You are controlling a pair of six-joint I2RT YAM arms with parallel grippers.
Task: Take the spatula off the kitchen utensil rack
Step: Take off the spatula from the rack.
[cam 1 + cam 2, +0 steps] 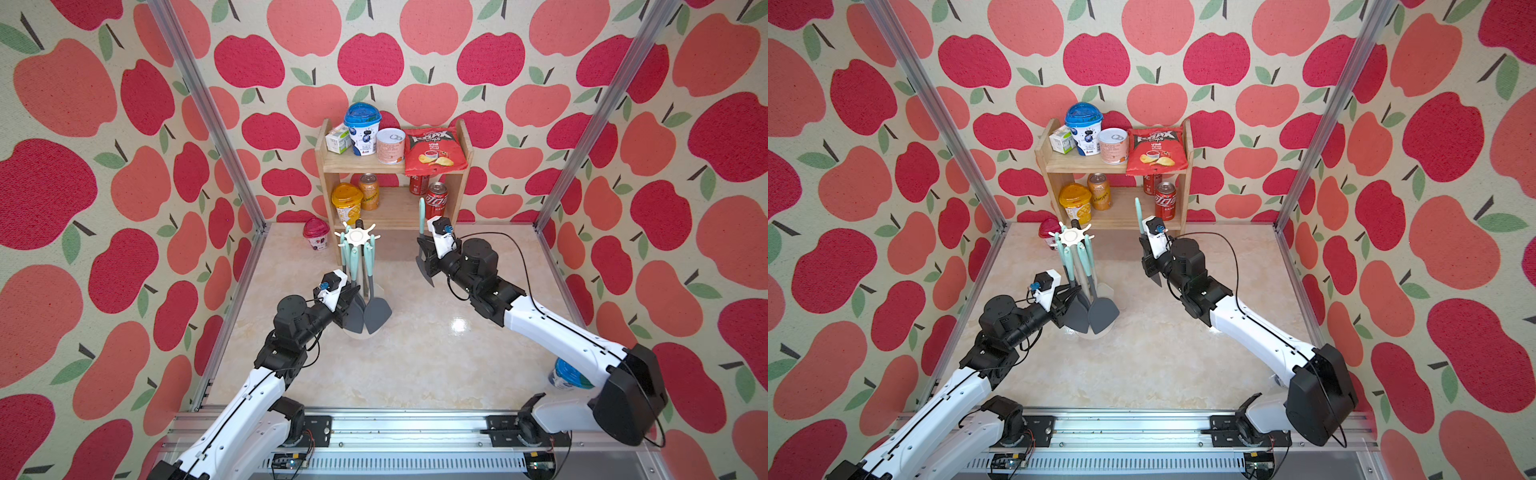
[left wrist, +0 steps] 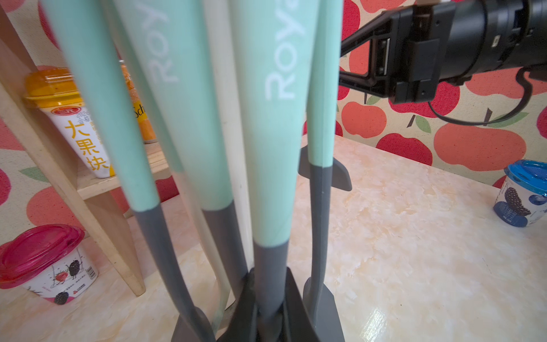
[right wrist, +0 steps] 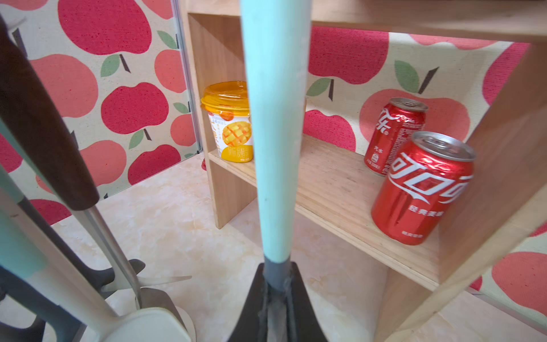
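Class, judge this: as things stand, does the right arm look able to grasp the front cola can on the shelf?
Probably not yet. The front can stands close ahead, but the right gripper is shut on the spatula, so its jaws are full.

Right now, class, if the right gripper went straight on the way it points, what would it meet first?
Probably the wooden two-tier shelf: the right gripper, shut on the mint-handled grey spatula, faces its lower tier, between the yellow-lidded cup and the red cans. Depth is unclear.
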